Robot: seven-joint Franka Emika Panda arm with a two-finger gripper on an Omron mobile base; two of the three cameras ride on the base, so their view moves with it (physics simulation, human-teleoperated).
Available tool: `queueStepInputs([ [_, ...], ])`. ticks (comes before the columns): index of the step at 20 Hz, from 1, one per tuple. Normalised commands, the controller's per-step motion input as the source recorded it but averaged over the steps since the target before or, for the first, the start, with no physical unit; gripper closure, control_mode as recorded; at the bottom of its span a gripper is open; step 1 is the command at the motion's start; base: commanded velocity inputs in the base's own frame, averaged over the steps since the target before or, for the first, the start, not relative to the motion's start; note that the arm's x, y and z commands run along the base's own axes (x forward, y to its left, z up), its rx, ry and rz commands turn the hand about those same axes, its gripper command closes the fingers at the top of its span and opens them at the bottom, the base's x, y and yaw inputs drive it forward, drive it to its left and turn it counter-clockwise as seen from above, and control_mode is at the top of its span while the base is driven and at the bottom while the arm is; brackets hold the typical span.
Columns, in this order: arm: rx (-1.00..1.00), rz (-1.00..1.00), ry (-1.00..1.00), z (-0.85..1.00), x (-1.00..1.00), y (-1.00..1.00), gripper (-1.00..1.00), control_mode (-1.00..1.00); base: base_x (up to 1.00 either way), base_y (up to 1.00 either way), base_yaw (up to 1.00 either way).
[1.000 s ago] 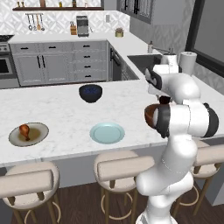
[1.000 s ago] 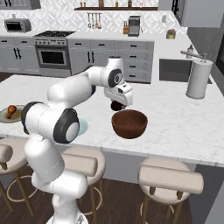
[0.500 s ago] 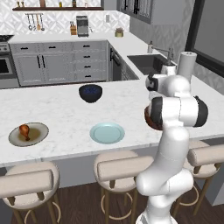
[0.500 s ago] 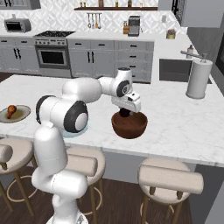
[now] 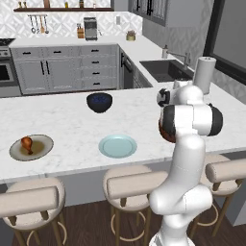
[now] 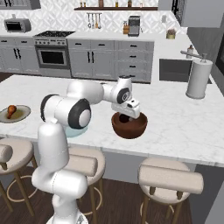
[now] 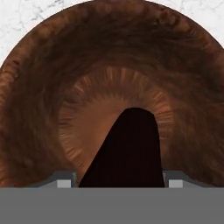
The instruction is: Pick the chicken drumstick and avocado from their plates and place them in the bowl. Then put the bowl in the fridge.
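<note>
Avocado point(image 7: 127, 148) clamped in gripper point(image 6: 127, 114) just above bowl point(image 6: 129, 126) floor (no writing legible); drumstick point(image 5: 27, 143) well apart.

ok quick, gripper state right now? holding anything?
Gripper: shut on the avocado, held low inside the bowl, not yet released.
</note>
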Motion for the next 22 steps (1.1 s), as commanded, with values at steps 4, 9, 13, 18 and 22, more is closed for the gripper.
queueStepInputs([
  [4, 0.00, 0.00, 0.03, -0.32, 0.15, 0.00, 1.00, -1.00, 0.00, 0.00, 0.00],
  [9, 0.00, 0.00, 0.04, -0.22, 0.10, -0.01, 1.00, -1.00, 0.00, 0.00, 0.00],
  [13, 0.00, 0.00, 0.04, -0.18, 0.07, -0.07, -1.00, -1.00, 0.00, 0.00, 0.00],
  [18, 0.00, 0.02, 0.02, -0.12, 0.01, -0.25, -1.00, -1.00, 0.00, 0.00, 0.00],
  [22, 0.02, 0.04, 0.00, 0.04, 0.00, -0.15, -1.00, -1.00, 0.00, 0.00, 0.00],
])
